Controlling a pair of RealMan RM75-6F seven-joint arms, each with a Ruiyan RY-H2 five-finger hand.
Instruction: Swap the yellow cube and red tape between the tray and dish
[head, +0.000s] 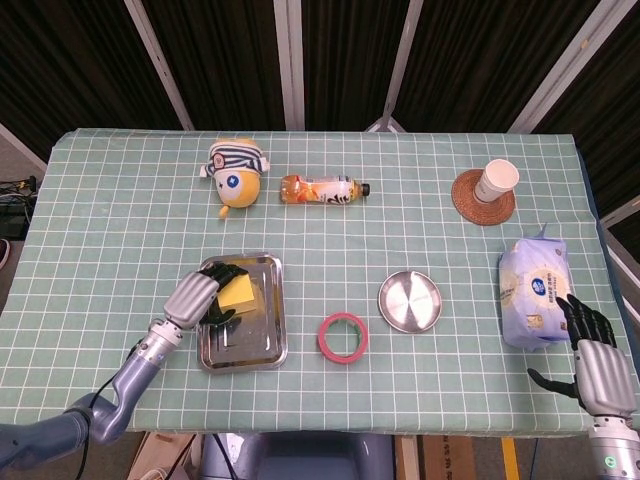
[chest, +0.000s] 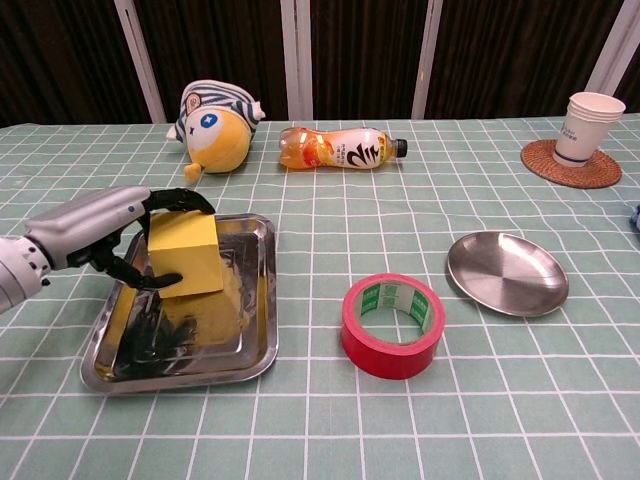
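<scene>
My left hand (head: 198, 293) (chest: 105, 222) grips the yellow cube (head: 237, 292) (chest: 184, 253) low inside the steel tray (head: 266, 345) (chest: 255, 340), at its far left part; whether the cube touches the tray floor I cannot tell. The red tape roll (head: 343, 337) (chest: 393, 324) lies flat on the tablecloth between the tray and the round steel dish (head: 410, 301) (chest: 507, 272), which holds nothing. My right hand (head: 593, 350) hangs at the table's near right corner, fingers apart, holding nothing, seen only in the head view.
A striped plush toy (head: 235, 171) (chest: 212, 125) and a lying orange drink bottle (head: 322, 188) (chest: 340, 148) are at the back. A paper cup (head: 496, 181) (chest: 583, 128) stands on a woven coaster at the back right. A wipes packet (head: 535, 291) lies beside my right hand.
</scene>
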